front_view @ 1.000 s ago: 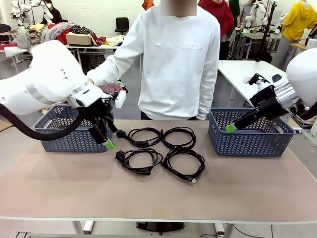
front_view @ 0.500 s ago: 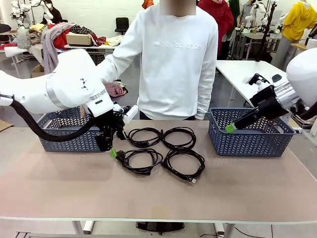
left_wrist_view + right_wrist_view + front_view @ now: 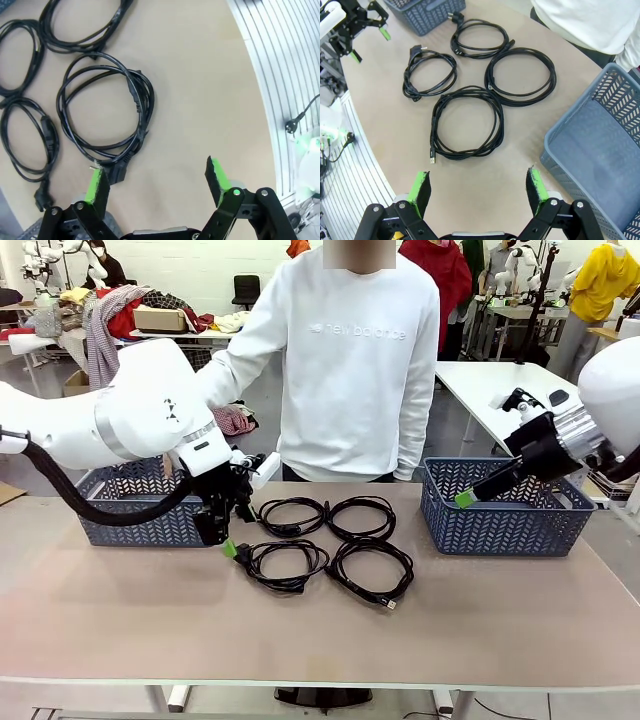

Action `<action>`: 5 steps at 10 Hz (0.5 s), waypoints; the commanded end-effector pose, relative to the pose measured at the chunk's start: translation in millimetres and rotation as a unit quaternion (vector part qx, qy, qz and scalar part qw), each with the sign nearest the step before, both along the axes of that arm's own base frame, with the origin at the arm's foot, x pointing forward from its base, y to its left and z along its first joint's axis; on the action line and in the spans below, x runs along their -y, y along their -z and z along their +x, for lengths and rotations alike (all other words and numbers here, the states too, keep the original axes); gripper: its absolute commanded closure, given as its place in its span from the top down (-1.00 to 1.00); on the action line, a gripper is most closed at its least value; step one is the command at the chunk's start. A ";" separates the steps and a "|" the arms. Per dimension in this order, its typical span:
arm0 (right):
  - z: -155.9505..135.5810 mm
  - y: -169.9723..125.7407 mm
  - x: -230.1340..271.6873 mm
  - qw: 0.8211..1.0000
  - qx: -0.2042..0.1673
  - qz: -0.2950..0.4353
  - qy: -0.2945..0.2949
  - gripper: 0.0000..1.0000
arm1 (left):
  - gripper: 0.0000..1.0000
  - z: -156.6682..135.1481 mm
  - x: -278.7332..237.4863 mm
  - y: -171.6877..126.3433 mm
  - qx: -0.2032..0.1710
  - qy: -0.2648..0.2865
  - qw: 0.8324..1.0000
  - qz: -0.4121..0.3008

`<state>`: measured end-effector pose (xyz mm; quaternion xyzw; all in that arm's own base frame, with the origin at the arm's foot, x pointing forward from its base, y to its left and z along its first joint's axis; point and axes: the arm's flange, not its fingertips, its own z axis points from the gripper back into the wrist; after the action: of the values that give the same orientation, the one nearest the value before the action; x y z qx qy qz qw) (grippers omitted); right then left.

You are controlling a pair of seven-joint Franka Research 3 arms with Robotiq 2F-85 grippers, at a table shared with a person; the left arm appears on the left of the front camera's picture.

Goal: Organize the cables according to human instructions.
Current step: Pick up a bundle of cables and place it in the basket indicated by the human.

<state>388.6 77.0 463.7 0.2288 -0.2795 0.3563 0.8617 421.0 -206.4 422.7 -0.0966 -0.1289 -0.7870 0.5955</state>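
So, lining up for the first pick

Left gripper (image 3: 156, 181), jaws wide and empty, hovers with one pad just beside the plug of the near-left cable (image 3: 285, 584) (not touching, I think); the other three cables (image 3: 496, 125) lie coiled beside it. Right gripper (image 3: 477, 187) hangs open too. Next: drop, straddle the cord, close.

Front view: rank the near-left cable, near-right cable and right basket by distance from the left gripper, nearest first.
1. Near-left cable, right beside the left gripper.
2. Near-right cable, table middle.
3. Right basket, far right.
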 end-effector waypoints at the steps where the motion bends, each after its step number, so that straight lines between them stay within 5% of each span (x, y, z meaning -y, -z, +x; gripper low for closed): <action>1: 4.6 0.9 0.7 1.000 0.009 0.012 -0.011 1.00 | 1.00 0.1 -0.2 0.0 0.000 0.000 1.000 0.000; 5: 4.6 0.9 0.7 1.000 0.009 0.012 -0.011 1.00 | 1.00 7.5 8.8 19.4 0.036 0.118 0.992 0.029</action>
<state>388.6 77.0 463.7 0.2287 -0.2794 0.3563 0.8618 422.8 -214.4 409.3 -0.0794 -0.1222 -0.8370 0.5275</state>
